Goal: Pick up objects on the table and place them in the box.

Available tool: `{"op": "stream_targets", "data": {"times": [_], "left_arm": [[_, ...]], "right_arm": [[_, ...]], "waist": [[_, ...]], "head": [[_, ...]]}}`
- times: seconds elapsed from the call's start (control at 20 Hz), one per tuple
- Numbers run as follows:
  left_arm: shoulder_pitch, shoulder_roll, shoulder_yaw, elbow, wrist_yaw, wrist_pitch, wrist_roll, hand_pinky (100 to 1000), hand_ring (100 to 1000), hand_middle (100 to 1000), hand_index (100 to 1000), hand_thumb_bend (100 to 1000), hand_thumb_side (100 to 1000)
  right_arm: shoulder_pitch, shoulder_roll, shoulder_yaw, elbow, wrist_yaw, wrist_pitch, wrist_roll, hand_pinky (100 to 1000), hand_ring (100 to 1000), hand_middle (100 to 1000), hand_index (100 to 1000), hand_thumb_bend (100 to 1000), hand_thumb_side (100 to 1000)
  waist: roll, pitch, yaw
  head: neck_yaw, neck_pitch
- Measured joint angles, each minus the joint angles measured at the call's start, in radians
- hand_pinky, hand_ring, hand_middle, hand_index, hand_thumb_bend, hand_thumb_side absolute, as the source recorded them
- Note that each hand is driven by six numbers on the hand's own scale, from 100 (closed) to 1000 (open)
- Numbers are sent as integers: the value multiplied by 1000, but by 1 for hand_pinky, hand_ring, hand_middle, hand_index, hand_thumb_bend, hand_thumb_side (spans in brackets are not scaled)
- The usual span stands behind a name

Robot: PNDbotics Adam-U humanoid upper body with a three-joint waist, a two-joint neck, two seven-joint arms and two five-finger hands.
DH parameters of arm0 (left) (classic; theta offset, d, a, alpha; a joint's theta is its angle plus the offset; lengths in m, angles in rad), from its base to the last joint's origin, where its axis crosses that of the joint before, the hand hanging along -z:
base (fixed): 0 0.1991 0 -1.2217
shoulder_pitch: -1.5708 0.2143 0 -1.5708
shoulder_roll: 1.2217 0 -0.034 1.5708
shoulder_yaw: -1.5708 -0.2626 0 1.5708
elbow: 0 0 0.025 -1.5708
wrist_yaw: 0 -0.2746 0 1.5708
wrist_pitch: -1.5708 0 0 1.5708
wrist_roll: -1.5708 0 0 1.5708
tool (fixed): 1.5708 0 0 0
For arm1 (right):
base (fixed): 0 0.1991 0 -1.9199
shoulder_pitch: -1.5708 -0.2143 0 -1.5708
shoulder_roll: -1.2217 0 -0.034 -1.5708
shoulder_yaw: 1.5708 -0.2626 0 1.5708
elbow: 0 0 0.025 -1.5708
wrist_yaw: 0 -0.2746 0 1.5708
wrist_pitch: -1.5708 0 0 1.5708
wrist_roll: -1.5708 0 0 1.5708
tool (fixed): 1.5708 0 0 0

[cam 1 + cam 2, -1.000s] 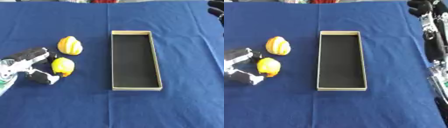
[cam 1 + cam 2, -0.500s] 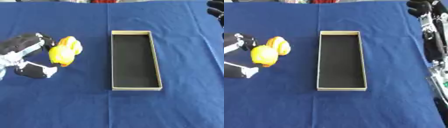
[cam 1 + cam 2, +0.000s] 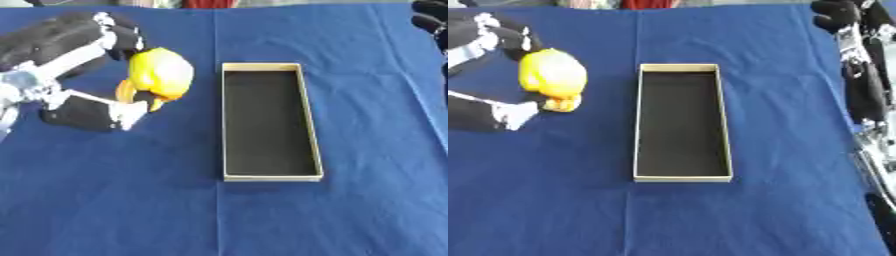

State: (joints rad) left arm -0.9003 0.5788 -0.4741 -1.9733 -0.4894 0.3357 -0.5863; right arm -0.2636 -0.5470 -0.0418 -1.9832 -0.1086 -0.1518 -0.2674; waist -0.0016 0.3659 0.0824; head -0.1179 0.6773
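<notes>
My left hand [image 3: 63, 39] comes in from the left and is shut on a round yellow fruit [image 3: 161, 74], pinched between fingers above and thumb [image 3: 94, 112] below. The fruit hangs above the blue cloth, left of the box. A bread roll lies on the cloth just beneath it, mostly hidden by the held fruit. The long shallow box [image 3: 262, 65], tan-rimmed with a black floor, lies lengthwise in the middle with nothing in it. My right hand [image 3: 838, 12] shows black at the top right corner, far from the fruit.
A blue cloth [image 3: 192, 210] covers the whole table. My right arm [image 3: 864, 80] runs down the right edge of the right eye view. Bare cloth lies in front of the box and to its right.
My left hand has lifted the yellow fruit off the cloth, up and slightly right toward the box. The bread roll and the box have stayed put.
</notes>
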Motion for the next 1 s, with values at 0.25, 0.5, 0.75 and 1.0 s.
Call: {"op": "stream_targets", "data": {"times": [0.25, 0.5, 0.75, 1.0], "left_arm": [[-45, -115, -41, 80, -30, 16, -29, 692, 663, 622, 683, 143, 249], [-61, -224, -70, 185, -88, -5, -28, 693, 665, 623, 685, 157, 260], [-59, -300, -84, 296, -150, -39, -9, 696, 670, 627, 691, 187, 276], [-46, -345, -95, 393, -197, -75, 18, 703, 681, 637, 701, 223, 297]], "right_arm": [[-2, 0, 0, 0, 0, -1, 0, 868, 845, 796, 845, 100, 752], [-18, -3, 0, 0, 0, -5, -1, 869, 844, 795, 845, 100, 747], [-26, -3, 0, 0, 0, -10, 0, 869, 844, 795, 845, 100, 745], [-37, -3, -1, 0, 0, -14, -2, 869, 843, 793, 845, 100, 736]], "waist": [[5, 0, -3], [6, 0, -6], [6, 0, -8], [6, 0, -12]], "head": [[-6, 6], [-7, 7], [-7, 7], [-7, 7]]}}
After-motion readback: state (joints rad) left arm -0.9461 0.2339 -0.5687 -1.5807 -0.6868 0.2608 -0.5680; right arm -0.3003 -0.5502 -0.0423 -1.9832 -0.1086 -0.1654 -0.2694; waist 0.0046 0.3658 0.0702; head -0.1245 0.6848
